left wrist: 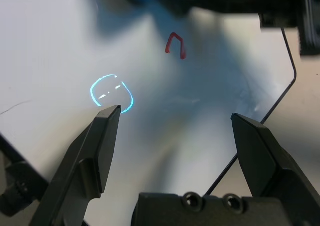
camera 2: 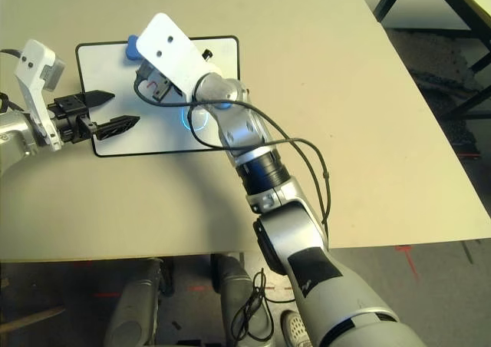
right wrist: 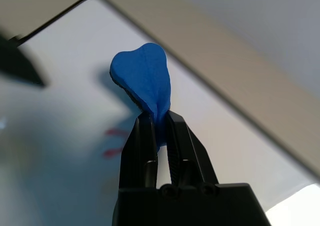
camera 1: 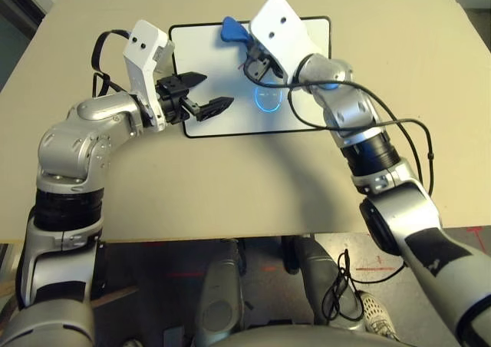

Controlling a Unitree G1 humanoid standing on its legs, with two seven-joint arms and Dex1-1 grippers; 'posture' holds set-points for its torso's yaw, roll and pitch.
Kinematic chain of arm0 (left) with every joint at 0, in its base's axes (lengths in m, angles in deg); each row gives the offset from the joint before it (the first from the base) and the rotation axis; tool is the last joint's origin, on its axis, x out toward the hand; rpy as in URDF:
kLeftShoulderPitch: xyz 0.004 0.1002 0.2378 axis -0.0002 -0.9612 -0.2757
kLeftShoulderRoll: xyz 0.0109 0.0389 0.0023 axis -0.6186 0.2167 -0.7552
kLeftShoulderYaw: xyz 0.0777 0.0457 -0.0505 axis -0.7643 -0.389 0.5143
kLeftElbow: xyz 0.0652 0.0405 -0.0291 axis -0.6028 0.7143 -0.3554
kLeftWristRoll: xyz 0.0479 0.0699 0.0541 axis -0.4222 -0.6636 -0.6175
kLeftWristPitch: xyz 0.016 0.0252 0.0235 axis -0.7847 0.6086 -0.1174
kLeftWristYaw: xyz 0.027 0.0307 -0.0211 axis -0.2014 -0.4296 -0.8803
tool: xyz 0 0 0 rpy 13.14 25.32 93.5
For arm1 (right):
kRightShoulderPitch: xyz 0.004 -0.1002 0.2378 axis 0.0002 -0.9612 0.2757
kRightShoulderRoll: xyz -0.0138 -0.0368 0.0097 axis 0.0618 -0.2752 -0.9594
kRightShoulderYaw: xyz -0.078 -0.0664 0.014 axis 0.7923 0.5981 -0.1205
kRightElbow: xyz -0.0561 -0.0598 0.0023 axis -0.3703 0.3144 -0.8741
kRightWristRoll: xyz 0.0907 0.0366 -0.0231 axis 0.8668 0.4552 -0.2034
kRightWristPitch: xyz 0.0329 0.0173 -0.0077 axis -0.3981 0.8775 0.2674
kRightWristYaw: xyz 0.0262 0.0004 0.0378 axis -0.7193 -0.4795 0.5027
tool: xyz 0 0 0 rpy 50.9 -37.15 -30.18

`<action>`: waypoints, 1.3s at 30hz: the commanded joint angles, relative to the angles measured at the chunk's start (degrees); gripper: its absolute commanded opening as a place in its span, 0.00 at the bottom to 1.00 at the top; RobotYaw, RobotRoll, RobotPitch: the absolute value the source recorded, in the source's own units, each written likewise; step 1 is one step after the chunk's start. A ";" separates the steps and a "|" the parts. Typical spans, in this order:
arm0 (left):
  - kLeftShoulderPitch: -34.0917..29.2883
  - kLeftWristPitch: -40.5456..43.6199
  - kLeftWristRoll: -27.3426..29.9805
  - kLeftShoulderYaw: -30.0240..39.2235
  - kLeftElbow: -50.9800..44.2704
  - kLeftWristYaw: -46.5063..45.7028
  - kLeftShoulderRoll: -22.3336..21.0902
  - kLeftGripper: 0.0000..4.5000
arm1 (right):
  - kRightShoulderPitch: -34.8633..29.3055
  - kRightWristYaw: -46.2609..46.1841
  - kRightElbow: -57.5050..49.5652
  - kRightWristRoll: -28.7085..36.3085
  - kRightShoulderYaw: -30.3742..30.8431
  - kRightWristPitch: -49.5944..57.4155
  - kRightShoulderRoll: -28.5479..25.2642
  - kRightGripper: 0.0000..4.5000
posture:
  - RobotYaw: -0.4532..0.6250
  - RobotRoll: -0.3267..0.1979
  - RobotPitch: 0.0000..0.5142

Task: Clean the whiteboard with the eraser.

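Whiteboard (camera 1: 230, 124) lies flat on the far half of the tan table (camera 1: 230, 193), and from the head camera I see my two arms meeting over it. My left gripper (camera 1: 209, 94) hovers over the board's left part with its fingers spread and nothing between them. My right gripper (camera 1: 247, 53) reaches in over the far edge with the blue eraser (camera 1: 232, 30) sticking out of it. A pale blue ring of reflected light sits mid-board. In the left wrist view, between my parted black fingers (left wrist: 97, 146), I see that ring, shining like a little face, and a small red mark (left wrist: 176, 45) beyond it. In the right wrist view, my fingers are clamped on the eraser's narrow end, the red mark just beyond on the board. I judge the pickup done but the wiping barely begun: the red mark remains, and the eraser is held clear of the board.
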 commanded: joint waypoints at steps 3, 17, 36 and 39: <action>-0.06 -0.06 0.11 0.13 0.26 0.38 -0.51 1.00 | -5.04 2.72 -4.84 -0.44 3.78 4.40 -0.09 0.04 | 0.50 0.62 0.62; 0.07 -0.33 -0.17 0.13 0.69 1.23 -1.38 1.00 | 7.56 -2.05 11.28 0.28 -1.76 -4.04 1.36 0.04 | 0.51 0.62 0.62; 0.24 -0.69 -0.10 0.23 1.36 1.39 -2.25 1.00 | 4.49 -1.09 8.05 0.09 -0.87 -2.40 0.97 0.04 | 0.51 0.62 0.61; 0.06 -0.50 0.00 0.38 1.13 1.35 -2.24 1.00 | 6.49 -2.07 10.37 0.39 -2.02 -4.09 1.61 0.04 | 0.51 0.62 0.62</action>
